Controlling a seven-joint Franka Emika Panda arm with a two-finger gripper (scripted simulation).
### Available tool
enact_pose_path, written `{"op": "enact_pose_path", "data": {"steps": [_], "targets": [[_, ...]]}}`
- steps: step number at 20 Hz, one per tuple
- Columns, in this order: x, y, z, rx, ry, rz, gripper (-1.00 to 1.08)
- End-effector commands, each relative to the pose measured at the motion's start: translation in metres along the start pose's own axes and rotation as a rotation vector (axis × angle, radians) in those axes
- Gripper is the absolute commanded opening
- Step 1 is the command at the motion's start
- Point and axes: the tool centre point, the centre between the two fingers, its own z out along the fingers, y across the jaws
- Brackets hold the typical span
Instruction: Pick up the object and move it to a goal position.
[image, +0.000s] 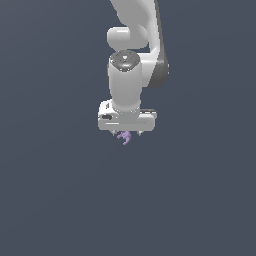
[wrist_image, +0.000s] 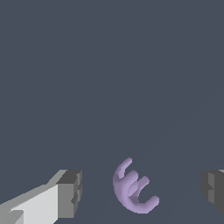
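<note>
In the exterior view the arm (image: 135, 20) runs off the top edge, and the gripper (image: 127, 132) body hides most of its own fingers and part of the object (image: 124, 137) — small there, but some of its prongs can be made out. In the wrist view both fingers (wrist_image: 70, 194) are cut by the picture's edges — one shows only a dark pad.

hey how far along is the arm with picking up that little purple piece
Done: the gripper is lined up over the purple piece, which sits between the two fingers.
In hand: the jaws are open with gaps on both sides, so nothing is gripped yet; the exterior view shows the piece just under the gripper.
Left: close, lift and carry it to the goal, which no marker shows.
</note>
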Motion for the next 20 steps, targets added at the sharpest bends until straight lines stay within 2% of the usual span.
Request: {"op": "enact_pose_path", "data": {"steps": [1, 11, 20], "targets": [[0.000, 0.000, 0.000, 0.000, 0.000, 0.000, 1.00], [0.006, 0.029, -0.013, 0.010, 0.019, 0.054, 1.00], [0.002, 0.028, -0.007, 0.008, 0.017, 0.018, 1.00]]}}
